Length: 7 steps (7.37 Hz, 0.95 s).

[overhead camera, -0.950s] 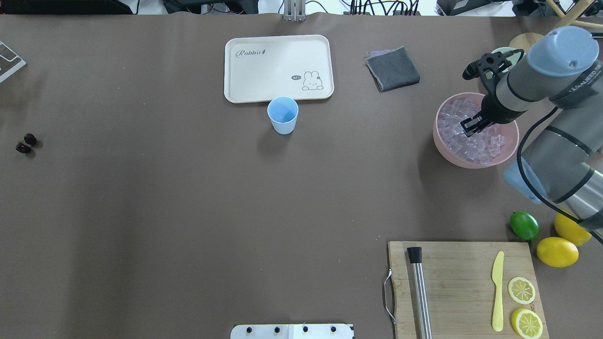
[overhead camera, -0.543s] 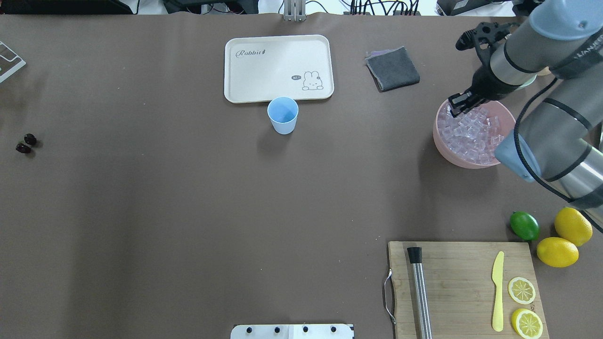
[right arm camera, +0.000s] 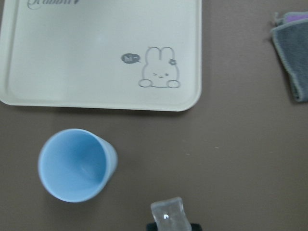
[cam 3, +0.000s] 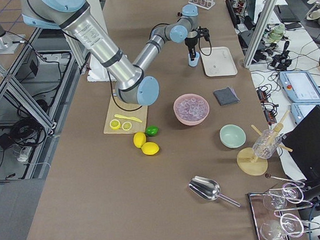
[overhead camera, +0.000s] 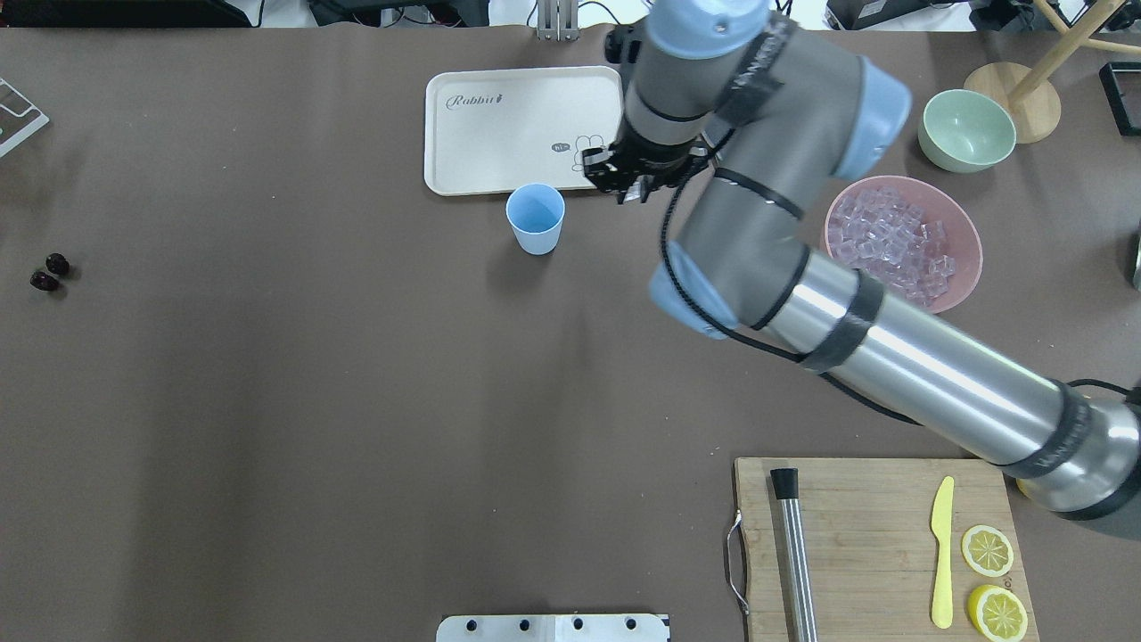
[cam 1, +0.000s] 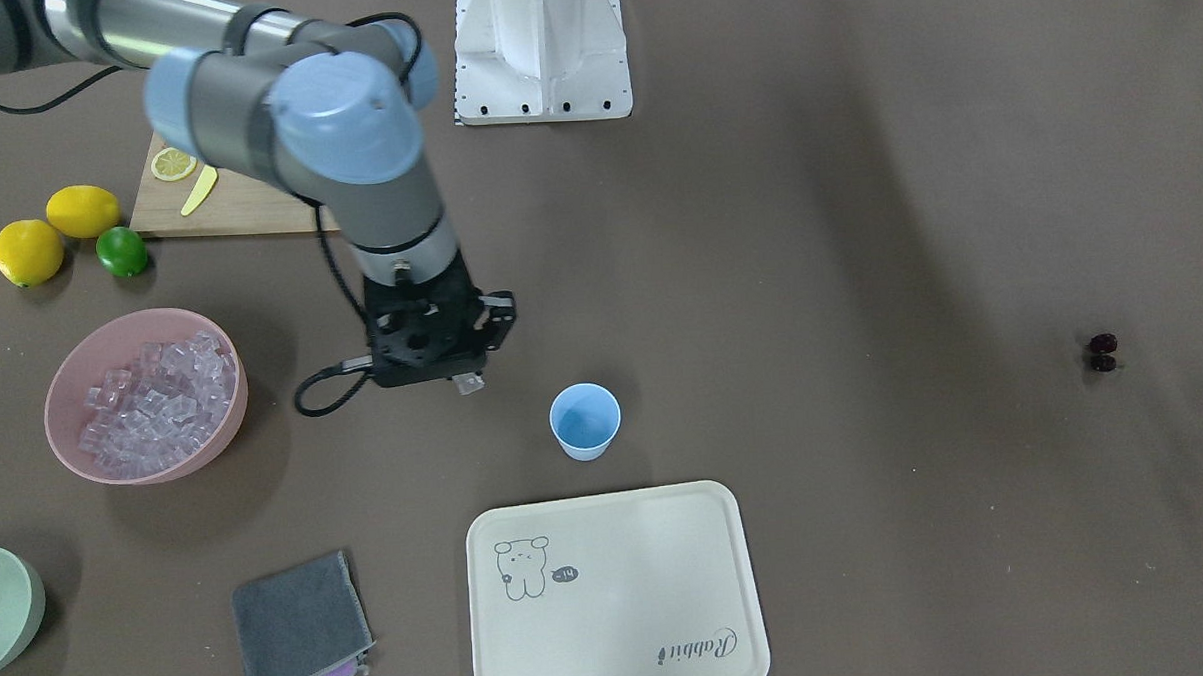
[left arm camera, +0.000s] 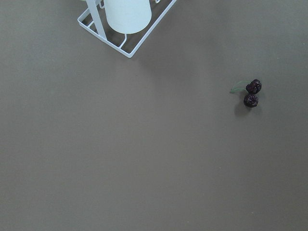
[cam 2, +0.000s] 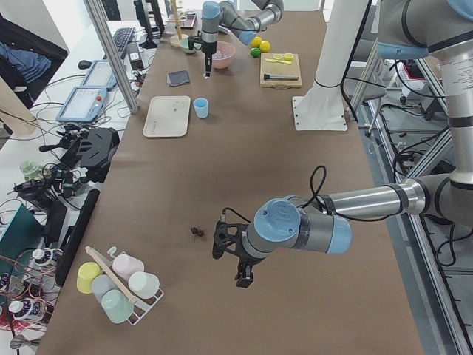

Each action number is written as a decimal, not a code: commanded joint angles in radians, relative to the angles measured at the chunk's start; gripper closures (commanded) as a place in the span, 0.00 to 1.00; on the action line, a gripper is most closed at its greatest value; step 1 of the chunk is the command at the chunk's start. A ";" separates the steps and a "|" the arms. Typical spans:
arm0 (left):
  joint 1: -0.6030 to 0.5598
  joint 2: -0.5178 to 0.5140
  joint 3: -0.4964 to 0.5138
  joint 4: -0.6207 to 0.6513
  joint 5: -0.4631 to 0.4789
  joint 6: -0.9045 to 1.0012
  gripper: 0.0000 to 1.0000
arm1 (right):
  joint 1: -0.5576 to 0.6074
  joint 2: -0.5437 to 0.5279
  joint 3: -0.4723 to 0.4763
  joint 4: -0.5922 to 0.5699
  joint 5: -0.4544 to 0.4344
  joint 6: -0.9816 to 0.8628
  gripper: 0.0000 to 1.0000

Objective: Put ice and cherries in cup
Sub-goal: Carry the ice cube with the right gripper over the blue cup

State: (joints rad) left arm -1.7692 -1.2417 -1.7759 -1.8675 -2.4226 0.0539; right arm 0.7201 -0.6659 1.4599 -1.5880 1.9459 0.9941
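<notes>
Swung across from the pink bowl (cam 1: 92, 351) within the last second, the right arm (overhead camera: 758, 223) now hangs over the table's far side, its wrist just beside the tray (overhead camera: 499, 134). That bowl holds the rest of the ice, well apart from the arm.

Near the tray's front edge stands the cup (overhead camera: 535, 218), upright and apparently empty. The right gripper (overhead camera: 630, 191) hovers near it but off to one side, not above the rim. Its jaws are pinched on one ice cube (right arm camera: 167, 214). The wrist view cuts off at the fingertips, so how deep the hold is cannot be told.

The cherries (overhead camera: 49, 273) lie far off on bare table, near the left gripper (cam 2: 242, 277), whose jaws I cannot judge.

The risk is mostly aim:
- Letting go before the cube is centred would drop it on the table beside the cup.
- A low approach could clip the light cup and tip it.
- A shallow pinch on a slick cube might slip on the way.
</notes>
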 commanded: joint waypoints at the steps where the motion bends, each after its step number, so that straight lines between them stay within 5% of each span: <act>1: 0.001 -0.008 0.001 0.001 0.000 -0.002 0.02 | -0.066 0.153 -0.218 0.127 -0.115 0.118 0.76; 2: 0.001 -0.010 0.001 0.004 0.000 -0.002 0.02 | -0.076 0.167 -0.271 0.170 -0.134 0.120 0.75; 5: 0.004 -0.031 0.024 0.004 -0.001 -0.002 0.02 | -0.090 0.117 -0.216 0.172 -0.131 0.104 0.65; 6: 0.004 -0.036 0.032 0.001 -0.001 -0.002 0.02 | -0.091 0.086 -0.173 0.172 -0.131 0.103 0.29; 7: 0.004 -0.036 0.032 -0.001 -0.001 0.000 0.02 | -0.091 0.086 -0.174 0.172 -0.133 0.113 0.17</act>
State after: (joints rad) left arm -1.7658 -1.2740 -1.7490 -1.8662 -2.4235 0.0525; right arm 0.6303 -0.5649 1.2676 -1.4162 1.8143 1.1014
